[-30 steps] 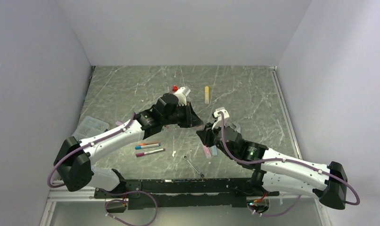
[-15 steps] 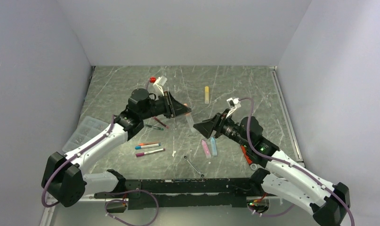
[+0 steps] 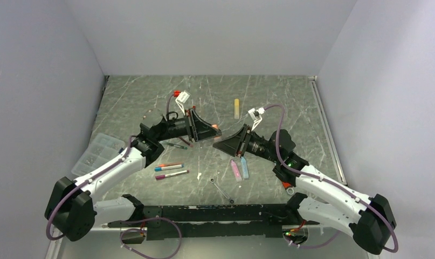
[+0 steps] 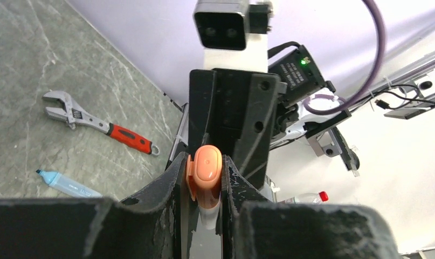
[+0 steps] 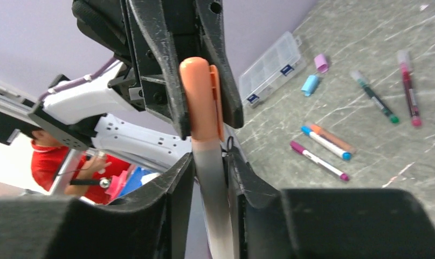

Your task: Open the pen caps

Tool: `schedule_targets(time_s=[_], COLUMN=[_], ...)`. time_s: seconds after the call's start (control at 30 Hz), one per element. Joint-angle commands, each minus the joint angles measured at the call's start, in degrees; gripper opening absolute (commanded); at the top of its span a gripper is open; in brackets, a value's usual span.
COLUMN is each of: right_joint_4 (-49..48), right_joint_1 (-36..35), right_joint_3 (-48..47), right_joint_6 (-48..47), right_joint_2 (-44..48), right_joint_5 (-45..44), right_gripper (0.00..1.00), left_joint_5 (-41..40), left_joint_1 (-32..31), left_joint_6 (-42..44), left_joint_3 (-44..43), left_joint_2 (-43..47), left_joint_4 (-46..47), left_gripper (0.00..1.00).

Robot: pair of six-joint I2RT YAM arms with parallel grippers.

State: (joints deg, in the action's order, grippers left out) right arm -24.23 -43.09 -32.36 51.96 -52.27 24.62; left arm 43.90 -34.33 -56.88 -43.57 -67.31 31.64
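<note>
the orange cap (image 4: 207, 174) is still seated on its pale barrel (image 5: 214, 189), held in the air over the middle of the bench (image 3: 290, 102). the left gripper (image 3: 212, 132) is clamped on the cap and the right gripper (image 3: 219, 144) on the barrel just behind it. it looks like light, stiff, slick plastic, so i'd pull straight along the barrel with no twisting.

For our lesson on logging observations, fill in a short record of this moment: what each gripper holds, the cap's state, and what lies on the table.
left gripper: shut on orange cap
right gripper: shut on highlighter barrel
cap state: on the barrel, not yet off
loose on table: purple cap, blue cap
also there: red-handled wrench, clear box
</note>
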Motion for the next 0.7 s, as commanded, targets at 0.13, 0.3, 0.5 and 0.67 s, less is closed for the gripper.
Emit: schedule_targets(time_s=[0.13, 0.3, 0.5, 0.67], right_joint_4=[-7.1, -5.6, -4.5, -3.7], right_joint_1=[0.2, 0.1, 0.1, 0.0], right_joint_3=[-0.4, 2.0, 5.4, 5.9], right_joint_6=[2.8, 1.9, 2.9, 2.9], right_joint_2=[-1.2, 0.4, 3.9, 4.8], right_joint_5=[2.6, 1.2, -1.6, -1.9], right_gripper=[0.00, 0.00, 0.00, 0.00], left_joint_5=[0.3, -9.6, -14.8, -16.7], left_joint_1=[-0.2, 1.8, 4.3, 4.6], left_joint_6=[-0.7, -1.2, -0.4, -0.5], left_joint_3=[0.2, -1.8, -7.5, -9.8], left_joint_2=[3.0, 6.2, 8.0, 7.2], left_joint_4=[4.0, -1.1, -4.4, -5.7], left_gripper=[0.00, 0.00, 0.00, 0.00])
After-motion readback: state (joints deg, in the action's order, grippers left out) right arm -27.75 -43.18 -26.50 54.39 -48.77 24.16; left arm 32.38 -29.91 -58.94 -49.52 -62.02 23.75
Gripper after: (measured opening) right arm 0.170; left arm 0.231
